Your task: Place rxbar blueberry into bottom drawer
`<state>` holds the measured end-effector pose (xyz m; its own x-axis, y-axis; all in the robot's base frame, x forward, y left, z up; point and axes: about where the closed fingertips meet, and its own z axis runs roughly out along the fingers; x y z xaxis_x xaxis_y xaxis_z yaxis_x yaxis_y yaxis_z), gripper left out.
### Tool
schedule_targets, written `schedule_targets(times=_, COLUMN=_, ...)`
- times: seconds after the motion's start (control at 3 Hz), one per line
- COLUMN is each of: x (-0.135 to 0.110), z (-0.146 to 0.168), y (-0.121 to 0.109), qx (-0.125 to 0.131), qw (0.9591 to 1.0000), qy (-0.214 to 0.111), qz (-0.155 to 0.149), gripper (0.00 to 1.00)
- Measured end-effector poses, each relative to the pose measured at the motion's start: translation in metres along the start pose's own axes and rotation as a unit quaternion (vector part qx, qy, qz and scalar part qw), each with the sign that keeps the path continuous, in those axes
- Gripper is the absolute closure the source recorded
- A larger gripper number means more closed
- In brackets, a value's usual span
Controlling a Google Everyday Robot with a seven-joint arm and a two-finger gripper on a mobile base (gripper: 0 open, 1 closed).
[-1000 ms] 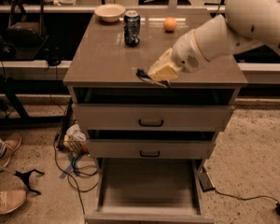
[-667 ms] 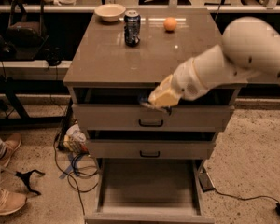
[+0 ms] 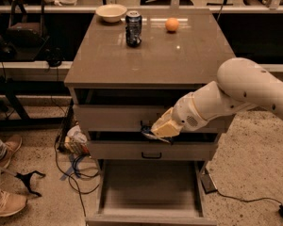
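My gripper [image 3: 153, 132] hangs in front of the cabinet, level with the gap between the two upper drawers. It is shut on the rxbar blueberry [image 3: 148, 133], a dark blue flat bar whose end pokes out left of the fingers. The bottom drawer [image 3: 151, 187] is pulled open below, its bare floor directly under the gripper. The bar is well above the drawer floor.
On the cabinet top [image 3: 151, 55] stand a dark blue soda can [image 3: 133, 28], a pale bowl [image 3: 111, 12] and an orange [image 3: 172, 24]. Cables [image 3: 75, 166] and a bag lie on the floor at left. A person's shoes [image 3: 7, 201] are at far left.
The gripper has come down with the bar from cabinet-top height, past the top drawer's front, to between the upper drawers, above the open bottom drawer.
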<state>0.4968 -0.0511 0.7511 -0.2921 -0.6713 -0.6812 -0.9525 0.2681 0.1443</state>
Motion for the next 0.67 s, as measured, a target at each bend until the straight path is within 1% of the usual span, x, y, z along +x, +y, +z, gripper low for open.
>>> schedule_targets(times=0.33, x=0.024, z=0.027, y=0.005, qx=-0.018, qw=0.9996, qy=-0.017, qz=0.017, gripper=1.0)
schedule_targets(times=0.67, x=0.064, z=0.073, y=0.012, qx=-0.045, qw=0.9968, qy=-0.05, qz=0.043, gripper=1.0)
